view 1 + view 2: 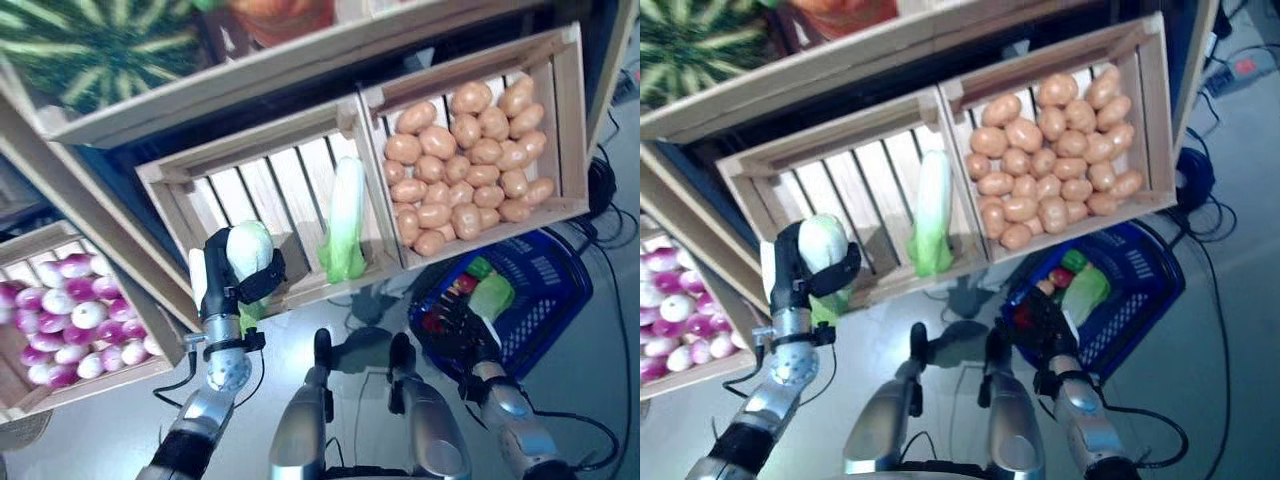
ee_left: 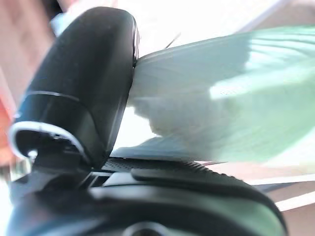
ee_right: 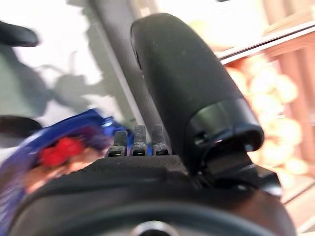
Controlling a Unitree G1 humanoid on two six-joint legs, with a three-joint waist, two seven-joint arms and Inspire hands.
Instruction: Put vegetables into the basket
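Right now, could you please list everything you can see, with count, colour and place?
Pale green-and-white cabbage: one, held in left hand.
Second green cabbage: one, standing in middle slatted wooden crate.
Brown potatoes: many, filling the right wooden crate.
Purple-and-white onions: many, in lower left crate.
Striped green watermelon: one, upper shelf, left.
Blue plastic basket: one, on floor; green and red items inside.
Left hand: curled round cabbage.
Right hand: at the basket's rim; fingers open.
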